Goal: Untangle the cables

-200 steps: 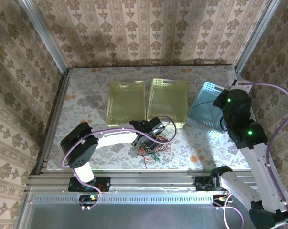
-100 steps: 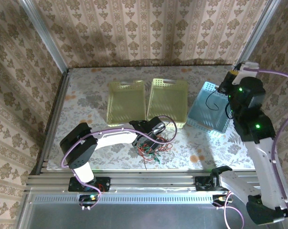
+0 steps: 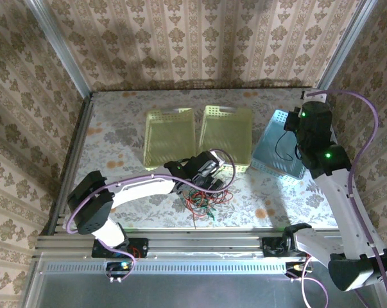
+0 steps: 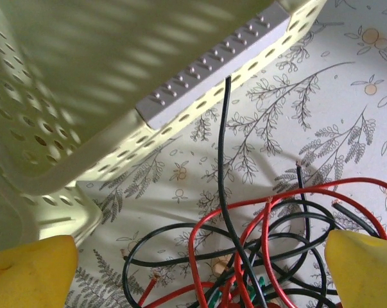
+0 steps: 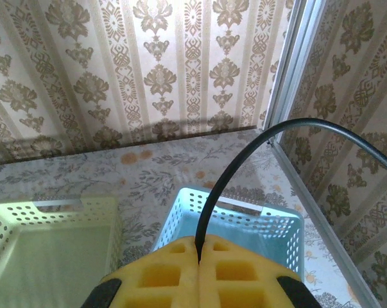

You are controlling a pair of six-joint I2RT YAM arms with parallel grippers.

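Right arm holds one black cable; left hovers over the tangle.
My right gripper (image 5: 198, 256) is pinched shut on a black cable (image 5: 244, 154) above the blue basket (image 5: 276, 234) at 3 o'clock. My left gripper (image 4: 196, 273) gapes wide over the tangle of cables (image 3: 204, 202), 6 o'clock from the middle basket (image 3: 225, 110).

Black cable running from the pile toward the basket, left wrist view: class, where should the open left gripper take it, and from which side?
Probably the black cable's lone straight stretch beyond the tangle, from above with the left gripper astride it: no other strand crosses there.
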